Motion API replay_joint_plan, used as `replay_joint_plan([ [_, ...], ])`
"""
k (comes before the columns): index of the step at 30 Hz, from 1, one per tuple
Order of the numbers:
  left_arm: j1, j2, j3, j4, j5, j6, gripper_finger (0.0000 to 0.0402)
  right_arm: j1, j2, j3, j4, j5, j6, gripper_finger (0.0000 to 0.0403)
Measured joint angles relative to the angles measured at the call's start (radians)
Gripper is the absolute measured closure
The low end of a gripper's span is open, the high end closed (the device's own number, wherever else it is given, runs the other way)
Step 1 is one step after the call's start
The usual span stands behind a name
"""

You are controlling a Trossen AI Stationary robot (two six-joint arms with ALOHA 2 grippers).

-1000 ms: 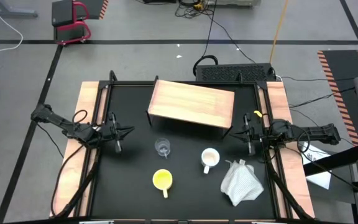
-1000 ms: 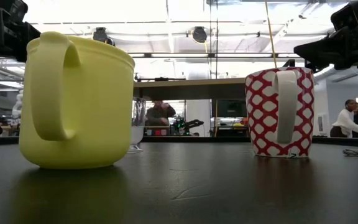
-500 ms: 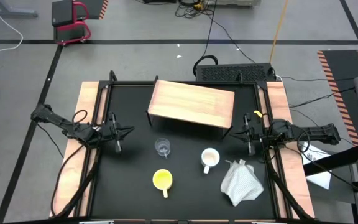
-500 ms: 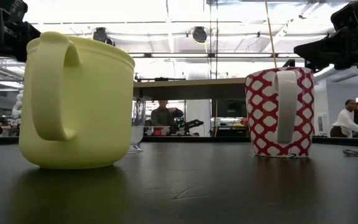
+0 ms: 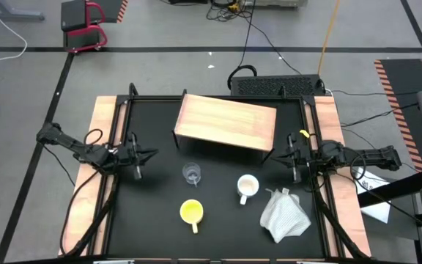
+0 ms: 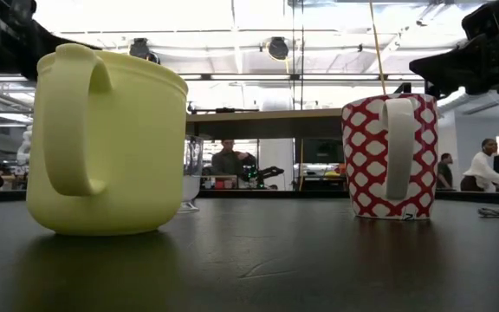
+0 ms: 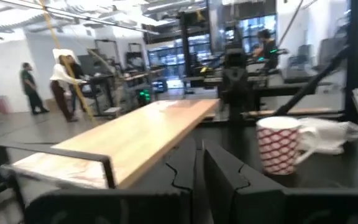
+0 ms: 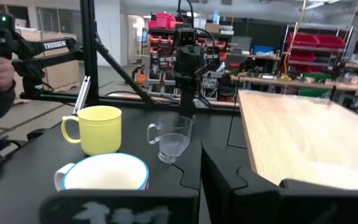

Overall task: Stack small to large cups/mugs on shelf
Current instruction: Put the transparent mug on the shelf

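Nothing is stacked yet. The left hand, fingers closed and empty, sits at the counter's left edge, nearest the glass cup. It should open and take the rim.

The right hand, also closed and empty, waits right.

The glass cup, yellow mug and white mug look empty, near of the bare shelf.

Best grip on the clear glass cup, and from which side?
Judging from the pictures, grip the clear glass cup across its open rim from above: it stands upright, apart from the yellow mug and the shelf. The left gripper is nearer. Its handle's direction is unclear from overhead.
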Motion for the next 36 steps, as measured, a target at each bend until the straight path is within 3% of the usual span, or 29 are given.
replay_joint_plan([
  [11,0.001,0.0,0.031,0.034,0.033,-0.106,0.0399,0.0,0.0,0.0,0.02,0.0,-0.022,0.0403],
  [24,0.033,0.078,0.246,-0.281,0.053,-0.236,0.0401,0.0,0.0,0.0,0.021,0.0,-0.021,0.0403],
  [36,0.114,0.265,0.261,-0.143,0.15,-0.228,0.0401,0.0,0.0,0.0,0.021,0.001,-0.021,0.0403],
])
